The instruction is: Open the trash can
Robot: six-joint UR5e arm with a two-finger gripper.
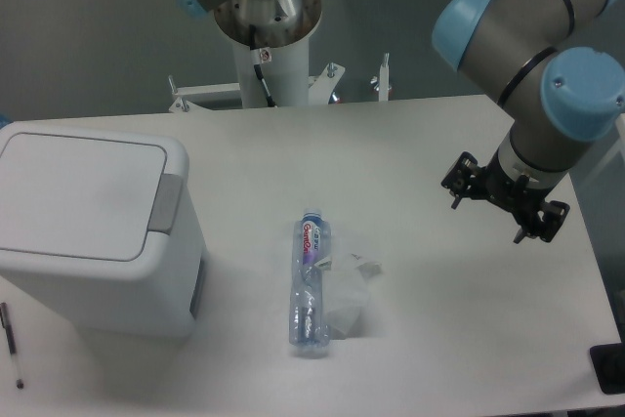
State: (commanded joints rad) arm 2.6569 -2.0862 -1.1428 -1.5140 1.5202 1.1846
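The trash can (93, 231) is a big white boxy bin at the table's left, its flat lid down and a grey push-tab (165, 203) on the lid's right edge. My gripper (494, 213) hangs over the right side of the table, far from the bin, its black fingers spread and nothing between them.
A crushed clear plastic bottle (310, 283) with a blue and red label lies in the middle of the table beside crumpled clear film (350, 290). A pen (11, 344) lies at the front left edge. The arm's base column (266, 36) stands behind the table. A dark object (608, 368) sits at the front right corner.
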